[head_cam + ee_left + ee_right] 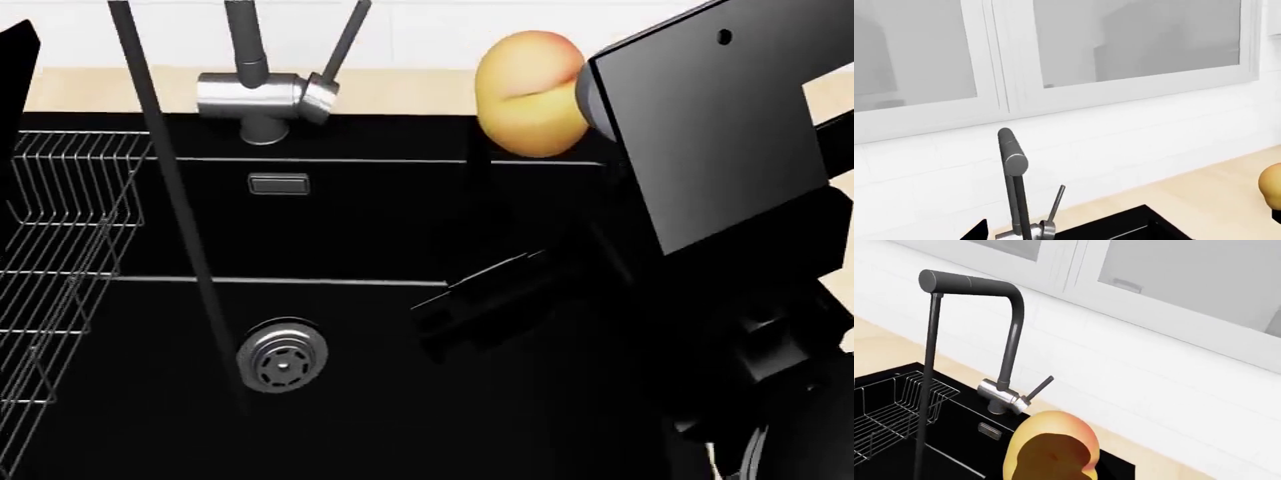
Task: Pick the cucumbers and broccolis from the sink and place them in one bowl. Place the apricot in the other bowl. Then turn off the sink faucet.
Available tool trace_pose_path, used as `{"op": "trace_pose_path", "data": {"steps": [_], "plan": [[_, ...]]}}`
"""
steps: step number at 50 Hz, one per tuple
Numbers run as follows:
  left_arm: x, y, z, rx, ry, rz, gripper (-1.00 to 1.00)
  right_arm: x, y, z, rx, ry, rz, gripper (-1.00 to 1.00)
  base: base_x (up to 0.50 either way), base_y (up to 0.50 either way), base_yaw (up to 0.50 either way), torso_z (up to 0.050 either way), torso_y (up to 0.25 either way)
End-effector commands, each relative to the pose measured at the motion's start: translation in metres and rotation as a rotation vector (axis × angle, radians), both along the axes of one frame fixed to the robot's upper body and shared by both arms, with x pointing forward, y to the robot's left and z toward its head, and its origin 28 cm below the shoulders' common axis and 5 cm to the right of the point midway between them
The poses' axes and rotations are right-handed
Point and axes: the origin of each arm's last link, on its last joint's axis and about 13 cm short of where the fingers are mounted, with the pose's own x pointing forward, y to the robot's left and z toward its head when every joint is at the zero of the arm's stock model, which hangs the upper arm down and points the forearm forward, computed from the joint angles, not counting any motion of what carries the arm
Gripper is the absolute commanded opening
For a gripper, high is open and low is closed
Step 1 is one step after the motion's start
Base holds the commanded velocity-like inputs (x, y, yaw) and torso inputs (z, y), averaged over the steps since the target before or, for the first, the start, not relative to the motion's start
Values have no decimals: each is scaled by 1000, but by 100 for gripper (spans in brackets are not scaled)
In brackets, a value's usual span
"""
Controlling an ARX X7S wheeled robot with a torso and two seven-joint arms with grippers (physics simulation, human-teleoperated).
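Apricot (529, 92): lifted above sink (400, 210), clamped in right gripper (577, 95); bowl unseen. Faucet (263, 97) running. Left gripper: jaw state cannot be told.

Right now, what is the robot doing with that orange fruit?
The robot is holding the apricot up in the air above the black sink, by its right arm. The gripper itself is in view, so the hold can be seen. Water runs in a thin stream from the sink faucet towards the drain. No bowl shows in these views.
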Motion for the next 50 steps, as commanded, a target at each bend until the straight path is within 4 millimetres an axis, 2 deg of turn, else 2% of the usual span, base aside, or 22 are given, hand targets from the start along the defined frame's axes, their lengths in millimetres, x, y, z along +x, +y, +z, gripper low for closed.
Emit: {"op": "trace_pose_path", "data": {"steps": [1, 15, 50], "plan": [[2, -1, 3, -23, -21, -40, 100, 11, -4, 9, -15, -48, -18, -100, -176, -488, 0, 0, 0], [2, -1, 5, -19, -23, -38, 100, 14, -13, 14, 2, -65, -64, -100, -124, -499, 0, 0, 0], [0, -1, 4, -14, -19, -45, 100, 15, -12, 14, 9, -68, -51, -100, -104, -500, 0, 0, 0]]}}
